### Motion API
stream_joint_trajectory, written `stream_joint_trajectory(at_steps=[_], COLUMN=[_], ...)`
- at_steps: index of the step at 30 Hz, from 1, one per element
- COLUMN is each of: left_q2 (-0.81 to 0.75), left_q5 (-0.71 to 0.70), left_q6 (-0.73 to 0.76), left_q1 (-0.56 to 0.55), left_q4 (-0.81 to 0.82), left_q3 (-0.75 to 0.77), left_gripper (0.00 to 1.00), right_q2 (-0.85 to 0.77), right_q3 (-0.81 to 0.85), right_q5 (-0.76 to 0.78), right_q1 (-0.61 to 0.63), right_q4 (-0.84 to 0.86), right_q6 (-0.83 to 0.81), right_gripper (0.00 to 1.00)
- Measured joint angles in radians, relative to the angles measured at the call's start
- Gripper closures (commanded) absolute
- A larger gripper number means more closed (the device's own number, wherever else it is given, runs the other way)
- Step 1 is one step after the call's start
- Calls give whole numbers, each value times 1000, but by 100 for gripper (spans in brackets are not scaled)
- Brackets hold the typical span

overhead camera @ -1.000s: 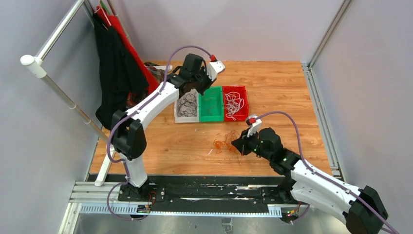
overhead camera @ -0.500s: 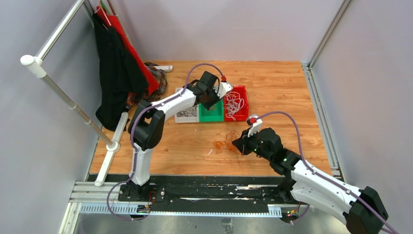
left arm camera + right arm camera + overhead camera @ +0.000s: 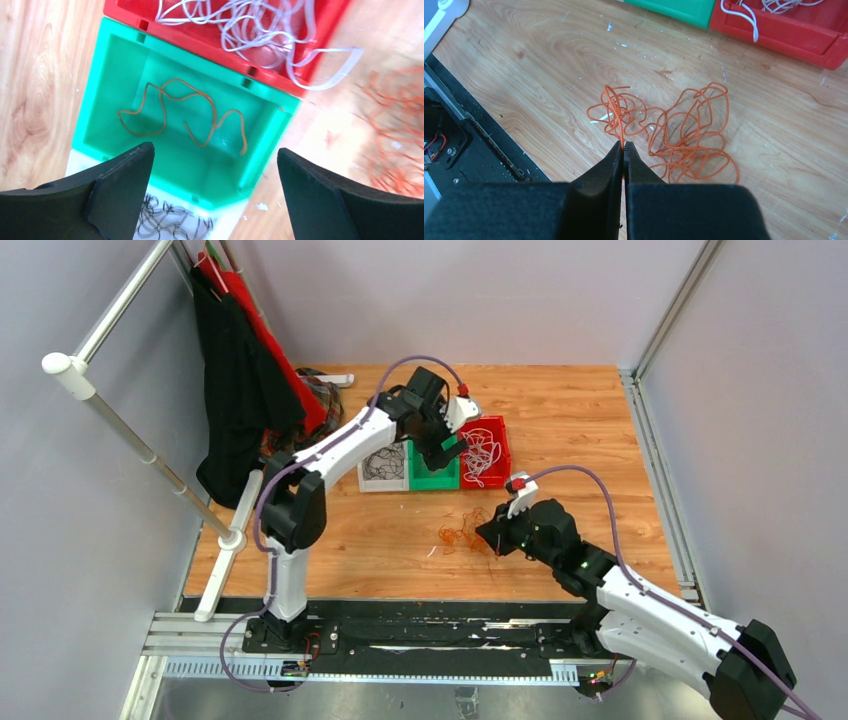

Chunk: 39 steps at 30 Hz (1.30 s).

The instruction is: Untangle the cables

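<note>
A tangle of orange cables (image 3: 460, 535) lies on the wooden table, also seen in the right wrist view as the tangle (image 3: 684, 135). My right gripper (image 3: 624, 146) is shut on one orange strand at the tangle's right edge. My left gripper (image 3: 214, 152) hangs open above the green bin (image 3: 105, 85), with nothing between its fingers. One loose orange cable (image 3: 182, 117) lies on that bin's floor. In the top view the left gripper (image 3: 447, 452) is over the green bin (image 3: 432, 478) and the right gripper (image 3: 490, 535) is beside the tangle.
A red bin (image 3: 497, 465) holds white cables (image 3: 250, 25). A white bin (image 3: 366, 480) holds black cables (image 3: 170, 225). Dark and red clothes (image 3: 240, 380) hang from a rack at the left. A black rail (image 3: 454, 145) runs along the table's near edge.
The left gripper came down over the green bin and opened; an orange cable now lies in the green bin. The right arm has not moved.
</note>
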Motion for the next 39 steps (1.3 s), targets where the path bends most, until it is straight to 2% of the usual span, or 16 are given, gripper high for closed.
stream_joint_trajectory(at_steps=[7,12,17,21,25,27,31,34,35,37,39], left_q2=[-218,-360,-329,-280,-276,-276,-276,-278,-278,-283,-293], left_q5=[256,503,612,661,693,705,719,718,715,700,671], left_q6=[41,31,40,114,196,230,278,298,299,292,270], left_q1=[3,-10,-42,-45,-45,-46,-50,-54,-55,-57,-60], left_q4=[-195,-238,-274,-296,-304,-305,-314,-322,-325,-335,-338], left_q3=[50,-59,-140,-166,-167,-167,-168,-172,-173,-173,-172], left_gripper=[0,3,11,18,28,38,67,95,99,99,99], right_q2=[27,64,82,93,111,122,142,146,147,148,149], right_q3=[48,100,132,150,168,180,196,196,196,196,197], right_q5=[-5,-30,-76,-122,-179,-208,-240,-248,-248,-238,-211], right_q1=[0,0,0,0,0,0,0,-1,-1,-2,-2], right_q4=[2,8,30,35,42,47,56,61,63,64,65], right_q6=[0,-1,-5,-14,-23,-25,-27,-27,-27,-27,-30], right_gripper=[99,99,100,99,99,99,99,100,99,99,92])
